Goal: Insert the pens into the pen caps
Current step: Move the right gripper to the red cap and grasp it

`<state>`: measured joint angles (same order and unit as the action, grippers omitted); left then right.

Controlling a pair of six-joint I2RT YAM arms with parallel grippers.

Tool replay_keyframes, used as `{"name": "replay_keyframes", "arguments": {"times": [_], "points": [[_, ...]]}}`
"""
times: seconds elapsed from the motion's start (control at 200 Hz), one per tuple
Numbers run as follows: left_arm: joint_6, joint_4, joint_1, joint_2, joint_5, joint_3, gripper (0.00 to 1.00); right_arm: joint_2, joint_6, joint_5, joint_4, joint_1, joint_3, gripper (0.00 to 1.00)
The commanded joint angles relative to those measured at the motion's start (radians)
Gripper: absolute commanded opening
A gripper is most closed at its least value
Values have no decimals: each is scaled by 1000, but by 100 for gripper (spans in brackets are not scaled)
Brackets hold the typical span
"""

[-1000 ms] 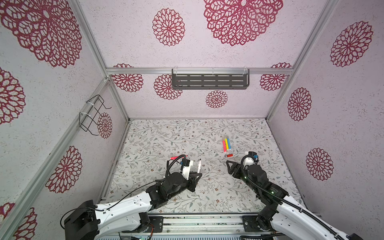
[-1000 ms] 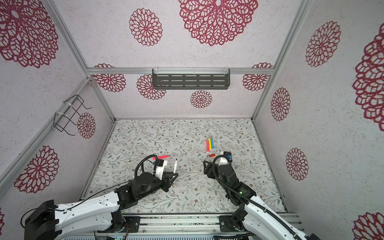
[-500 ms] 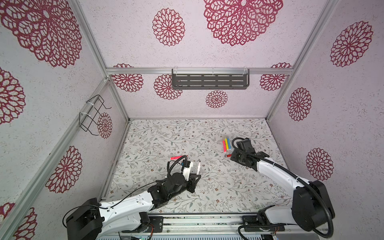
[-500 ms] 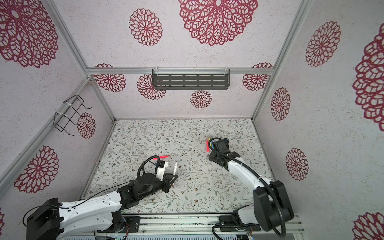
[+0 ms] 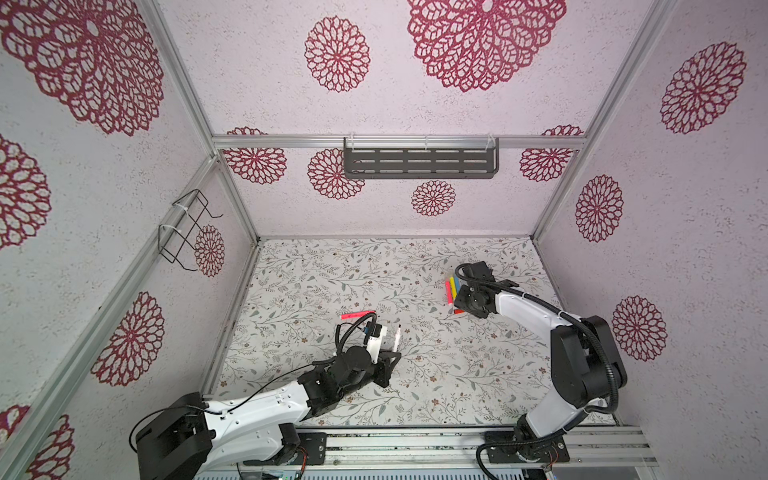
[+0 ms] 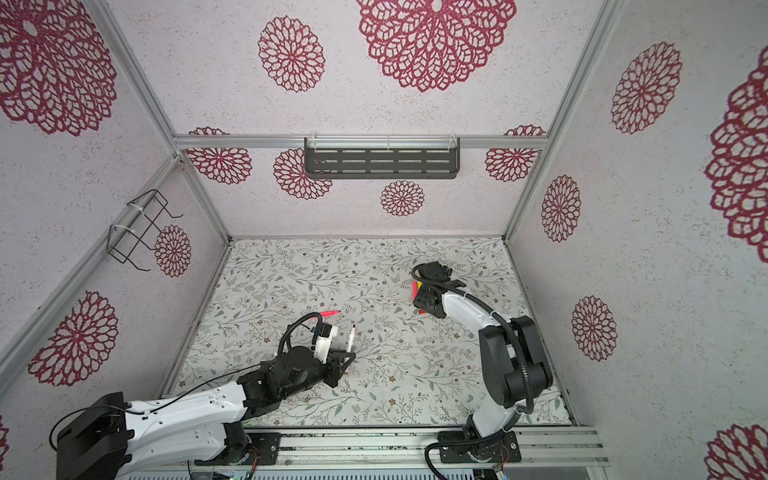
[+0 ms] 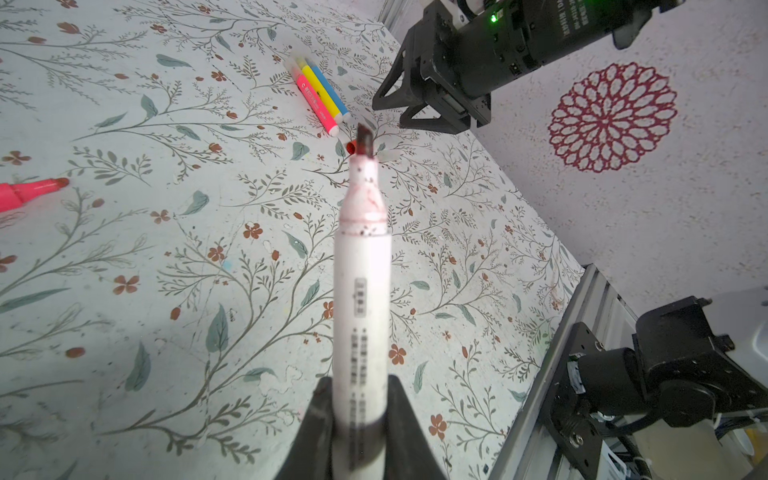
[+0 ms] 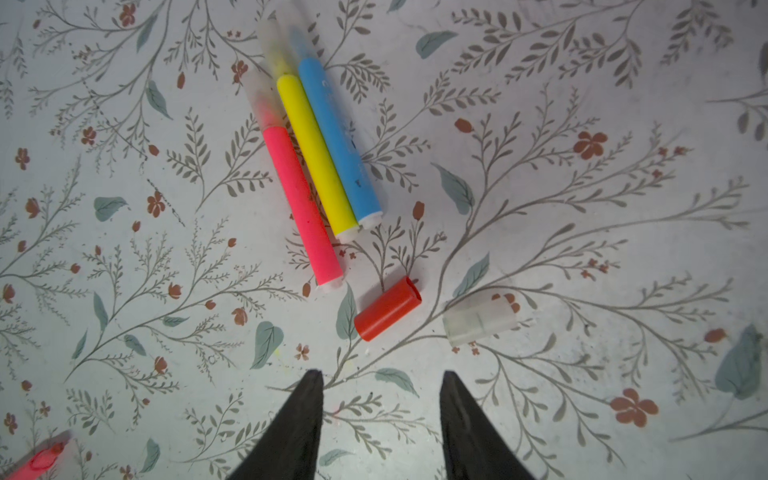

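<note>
White pen btwn L fingers

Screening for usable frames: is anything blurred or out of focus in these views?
Left wrist view: the white marker blurs toward the fingers, its tip sharper. Right wrist view: red cap crisp, corner pink pen soft. Both top views: sharp.

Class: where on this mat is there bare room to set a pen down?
Bare: far-left mat between back wall and loose pink pen; near middle between left claw and right arm. Crowded: far right, where three pens, red cap and clear cap lie by the right claw.
</note>
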<state>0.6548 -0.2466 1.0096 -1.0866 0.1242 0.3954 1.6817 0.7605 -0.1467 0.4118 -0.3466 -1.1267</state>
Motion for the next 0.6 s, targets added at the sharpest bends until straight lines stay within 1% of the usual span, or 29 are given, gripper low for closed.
{"name": "replay_keyframes", "arguments": {"times": [0.0,0.225,0.38,0.595], "points": [[-2,-13,-11,18,2,-8,0,28,27,10,26,14,-51,49],[5,4,-10,57,10,-25,0,100,33,2,48,15,-104,47],[10,5,-11,74,15,-38,0,125,53,-12,45,16,-110,44],[15,12,-11,98,21,-50,0,171,88,-28,98,15,-156,41]]}}
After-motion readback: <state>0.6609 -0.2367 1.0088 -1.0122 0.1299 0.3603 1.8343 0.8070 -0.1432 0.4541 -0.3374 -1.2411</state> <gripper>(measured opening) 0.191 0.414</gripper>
